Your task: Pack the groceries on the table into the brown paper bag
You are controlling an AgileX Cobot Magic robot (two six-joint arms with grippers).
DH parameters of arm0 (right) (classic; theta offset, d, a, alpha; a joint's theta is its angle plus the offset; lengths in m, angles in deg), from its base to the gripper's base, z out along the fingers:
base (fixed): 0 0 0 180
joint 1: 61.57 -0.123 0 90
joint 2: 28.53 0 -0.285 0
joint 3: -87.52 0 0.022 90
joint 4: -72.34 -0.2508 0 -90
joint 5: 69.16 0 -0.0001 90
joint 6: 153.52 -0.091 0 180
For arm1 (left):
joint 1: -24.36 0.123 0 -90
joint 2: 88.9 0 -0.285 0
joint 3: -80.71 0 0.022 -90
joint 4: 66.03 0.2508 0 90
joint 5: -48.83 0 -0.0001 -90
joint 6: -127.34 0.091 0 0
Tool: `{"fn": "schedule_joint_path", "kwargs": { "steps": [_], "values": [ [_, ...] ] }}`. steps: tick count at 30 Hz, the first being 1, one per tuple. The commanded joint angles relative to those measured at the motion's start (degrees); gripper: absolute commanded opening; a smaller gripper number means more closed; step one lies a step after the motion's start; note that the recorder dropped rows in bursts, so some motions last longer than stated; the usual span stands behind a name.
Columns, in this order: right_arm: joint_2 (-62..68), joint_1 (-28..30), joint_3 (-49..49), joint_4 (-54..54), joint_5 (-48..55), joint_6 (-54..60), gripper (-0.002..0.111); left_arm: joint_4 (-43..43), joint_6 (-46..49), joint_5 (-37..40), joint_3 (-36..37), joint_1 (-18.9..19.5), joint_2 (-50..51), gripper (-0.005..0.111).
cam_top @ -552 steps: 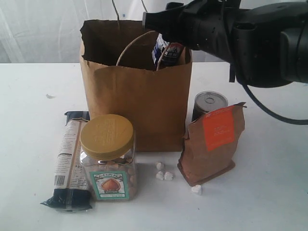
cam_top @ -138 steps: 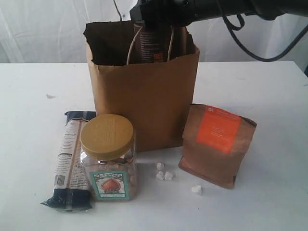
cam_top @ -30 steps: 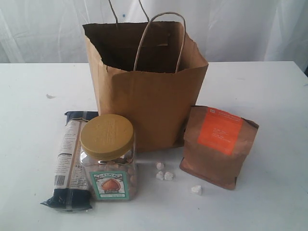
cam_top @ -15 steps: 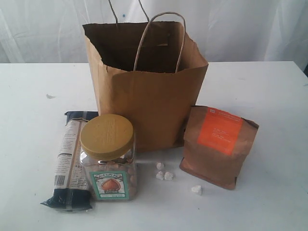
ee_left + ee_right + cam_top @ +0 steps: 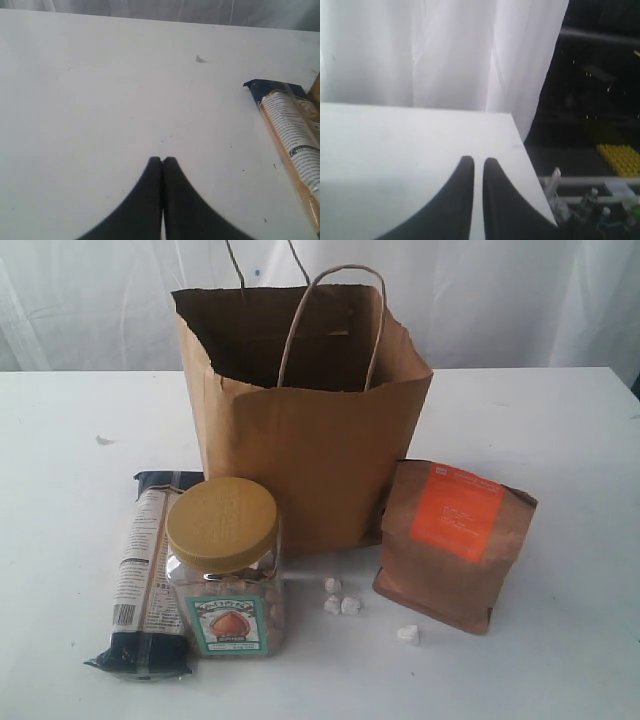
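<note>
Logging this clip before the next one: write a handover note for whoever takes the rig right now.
Left gripper: jaws shut, empty, over bare table near the long packet.
Right gripper: jaws shut, empty, over a table corner by the curtain.
Brown paper bag: upright and open, mid-table.
Done: the bag's inside is hidden, so nothing packed can be confirmed.
Left: the long packet lying flat, the nut jar upright beside it and the orange-labelled pouch at the bag's other front corner are all outside the bag.

Brown paper bag – matt, creased; nut jar – clear plastic; packet – glossy.
</note>
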Motion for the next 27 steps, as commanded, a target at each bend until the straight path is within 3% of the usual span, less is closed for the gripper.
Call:
{"fn": "schedule_joint_path", "kwargs": {
  "steps": [1, 5, 10, 17, 23, 27],
  "values": [
    [-10.27, -0.81, 4.4, 0.52, -1.45, -0.65, 0.007, -0.26, -0.18, 0.2, 0.22, 0.06, -0.25, 0.0],
    [-16.27, -0.94, 7.16, 0.65, -8.64, -5.61, 0.007, -0.26, -0.18, 0.2, 0.22, 0.06, -0.25, 0.0],
    [-16.79, -0.94, 11.12, 0.54, -25.74, -7.96, 0.007, -0.26, -0.18, 0.2, 0.22, 0.06, -0.25, 0.0],
    [-14.08, -0.94, 15.23, 0.54, -18.63, -8.17, 0.007, -0.26, -0.18, 0.2, 0.22, 0.06, -0.25, 0.0],
    [-18.94, -0.94, 20.52, 0.1, -29.02, -12.97, 0.006, -0.26, -0.18, 0.2, 0.22, 0.06, -0.25, 0.0],
    [-22.55, -0.94, 23.75, 0.1, -27.41, -12.28, 0.002, -0.26, -0.18, 0.2, 0.22, 0.06, -0.25, 0.0]
  ]
}}
